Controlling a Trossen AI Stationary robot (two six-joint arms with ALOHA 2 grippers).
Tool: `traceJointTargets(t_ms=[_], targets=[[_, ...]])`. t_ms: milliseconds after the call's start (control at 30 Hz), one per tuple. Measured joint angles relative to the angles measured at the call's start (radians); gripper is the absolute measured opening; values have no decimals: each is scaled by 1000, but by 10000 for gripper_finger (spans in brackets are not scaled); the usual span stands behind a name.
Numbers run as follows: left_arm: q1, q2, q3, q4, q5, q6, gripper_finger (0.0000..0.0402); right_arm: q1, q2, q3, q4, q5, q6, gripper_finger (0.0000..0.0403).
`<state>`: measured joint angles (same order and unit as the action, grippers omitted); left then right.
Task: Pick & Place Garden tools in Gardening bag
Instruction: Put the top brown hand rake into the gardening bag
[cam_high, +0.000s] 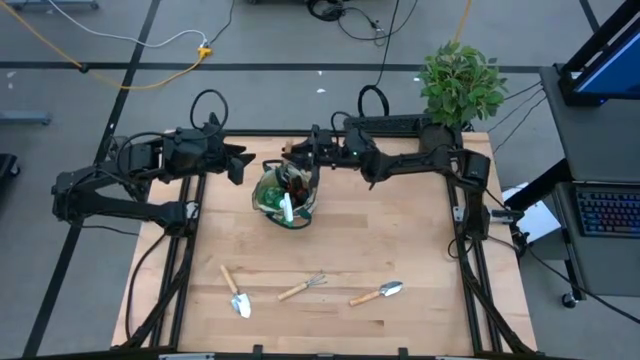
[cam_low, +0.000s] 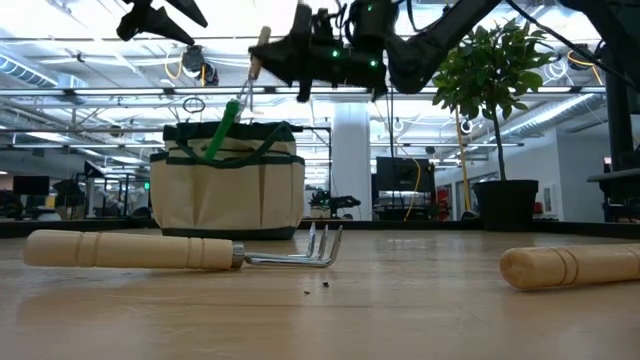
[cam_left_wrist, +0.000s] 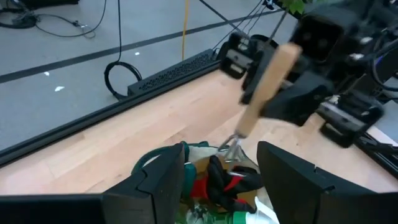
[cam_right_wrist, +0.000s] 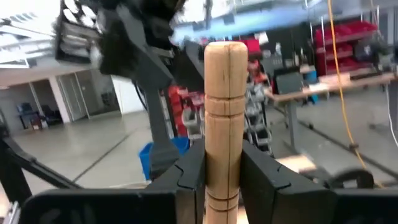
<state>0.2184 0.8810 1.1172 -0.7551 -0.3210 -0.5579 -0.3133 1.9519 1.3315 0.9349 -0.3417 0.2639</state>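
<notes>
The tan gardening bag (cam_high: 287, 197) (cam_low: 228, 190) with green trim stands at the table's far middle. A green spray bottle (cam_low: 222, 130) sticks out of it, and a red-black glove (cam_left_wrist: 217, 180) lies inside. Just above the bag, my right gripper (cam_high: 305, 155) (cam_right_wrist: 224, 162) is shut on a wooden-handled tool (cam_left_wrist: 267, 84). My left gripper (cam_high: 240, 165) (cam_left_wrist: 227, 180) hangs open to the bag's left, above its rim, with nothing between its fingers. Two trowels (cam_high: 236, 293) (cam_high: 378, 292) and a hand rake (cam_high: 302, 287) (cam_low: 180, 250) lie flat near the front edge. My right gripper pinches the tool's wooden handle (cam_right_wrist: 224, 140) between its two fingers, about halfway along; the rounded free end sticks out past them. The fingers come roughly level from the table's right and lie across the handle. The tool hangs tilted, its metal end (cam_left_wrist: 233, 146) lowest, at the bag's mouth.
A potted leafy plant (cam_high: 460, 80) (cam_low: 490, 80) stands at the table's far right corner. A black cable strip (cam_left_wrist: 174, 71) runs along the far edge. Bare wood lies between the bag and the tools at the front.
</notes>
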Motion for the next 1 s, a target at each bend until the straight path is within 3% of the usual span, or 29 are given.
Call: traceJointTargets(t_ms=[567, 1000], targets=[[0, 0, 0, 2, -2, 6, 209, 0, 47, -1, -64, -1, -48, 62], [0, 0, 0, 4, -14, -1, 209, 14, 94, 1, -8, -8, -9, 62]])
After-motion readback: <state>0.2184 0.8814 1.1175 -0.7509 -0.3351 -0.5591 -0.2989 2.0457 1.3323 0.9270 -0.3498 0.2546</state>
